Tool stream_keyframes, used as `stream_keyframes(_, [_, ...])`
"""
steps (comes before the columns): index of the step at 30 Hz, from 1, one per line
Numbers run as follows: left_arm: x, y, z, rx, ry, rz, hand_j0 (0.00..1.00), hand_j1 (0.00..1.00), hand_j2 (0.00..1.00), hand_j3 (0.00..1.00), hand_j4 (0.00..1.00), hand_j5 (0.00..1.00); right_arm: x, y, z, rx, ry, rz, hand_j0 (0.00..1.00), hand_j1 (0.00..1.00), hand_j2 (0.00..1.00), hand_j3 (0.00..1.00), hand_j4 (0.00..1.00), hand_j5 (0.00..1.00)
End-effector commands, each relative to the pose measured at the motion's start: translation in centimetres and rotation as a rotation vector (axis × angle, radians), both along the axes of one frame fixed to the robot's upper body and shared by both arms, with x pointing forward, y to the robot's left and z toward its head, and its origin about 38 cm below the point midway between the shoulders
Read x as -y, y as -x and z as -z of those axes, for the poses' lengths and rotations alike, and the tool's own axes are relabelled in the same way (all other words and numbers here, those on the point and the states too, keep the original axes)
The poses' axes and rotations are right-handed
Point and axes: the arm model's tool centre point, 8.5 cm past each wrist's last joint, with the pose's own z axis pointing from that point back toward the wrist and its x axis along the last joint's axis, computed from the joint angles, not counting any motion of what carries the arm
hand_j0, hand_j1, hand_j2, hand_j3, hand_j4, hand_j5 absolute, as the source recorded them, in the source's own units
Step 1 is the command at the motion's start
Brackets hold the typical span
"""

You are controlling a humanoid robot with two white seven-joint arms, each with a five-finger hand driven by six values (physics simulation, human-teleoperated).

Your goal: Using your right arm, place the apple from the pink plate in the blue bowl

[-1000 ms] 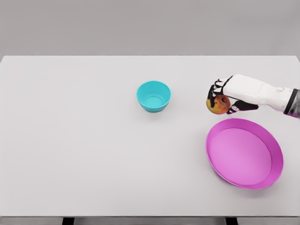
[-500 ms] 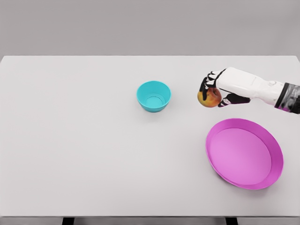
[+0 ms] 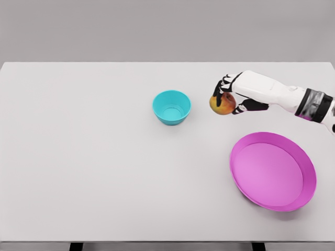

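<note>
My right hand [image 3: 226, 95] comes in from the right edge and is shut on a red-yellow apple [image 3: 222, 104], held above the table. The apple hangs a short way right of the blue bowl [image 3: 171, 107], which sits near the table's middle with nothing inside. The pink plate [image 3: 273, 170] lies at the lower right, below the hand, with nothing on it. The white forearm [image 3: 282, 97] stretches back to the right edge. My left arm does not show.
The white table [image 3: 94, 157] spreads wide to the left and front of the bowl. Its far edge runs along the grey wall, and its front edge shows at the bottom of the picture.
My right hand has carried the apple left and slightly up, away from over the pink plate's far rim and closer to the blue bowl.
</note>
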Motion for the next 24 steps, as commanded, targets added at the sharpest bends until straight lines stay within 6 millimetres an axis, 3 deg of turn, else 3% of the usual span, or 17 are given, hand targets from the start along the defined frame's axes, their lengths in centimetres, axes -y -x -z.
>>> stream_keyframes(1, [0.0,0.0,0.0,0.0,0.0,0.0,1.0,1.0,1.0,1.0,1.0,1.0,-0.3,-0.1,0.1,-0.005,-0.018,-0.001,0.38,0.38,0.38,0.38,0.38,0.38])
stream_keyframes(24, [0.0,0.0,0.0,0.0,0.0,0.0,1.0,1.0,1.0,1.0,1.0,1.0,-3.7,-1.2,0.1,0.007,-0.083,-0.035,0.38,0.38,0.38,0.38,0.38,0.38])
